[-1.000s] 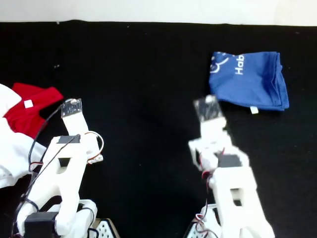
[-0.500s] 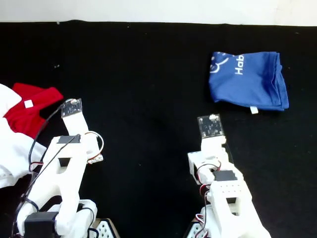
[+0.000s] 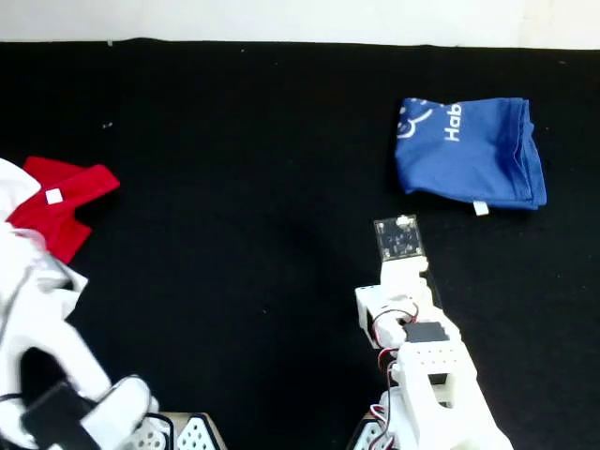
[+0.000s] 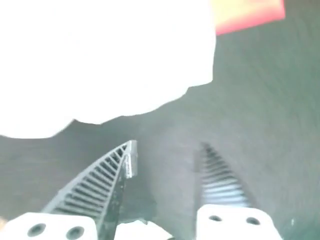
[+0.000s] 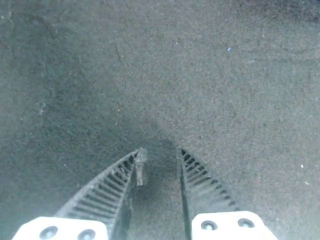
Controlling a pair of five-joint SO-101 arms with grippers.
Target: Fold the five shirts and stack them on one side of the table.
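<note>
A folded blue shirt [image 3: 471, 152] lies at the back right of the black table [image 3: 253, 159]. A red shirt [image 3: 61, 204] and a white shirt [image 3: 11, 187] lie crumpled at the left edge. My left arm [image 3: 42, 347] stands low at the left, over the white cloth. Its gripper [image 4: 167, 155] is open just above the table, with the white shirt [image 4: 100, 55] and a red corner [image 4: 247, 12] right in front of it. My right gripper [image 5: 159, 157] is open over bare table, and its arm [image 3: 403, 272] sits short of the blue shirt.
The wide middle of the table between the red shirt and the blue shirt is bare black cloth. A pale wall [image 3: 300, 19] runs behind the table's far edge.
My left arm has swung left and back toward the white shirt. The right arm drew back from the blue shirt at first and has held still since.
</note>
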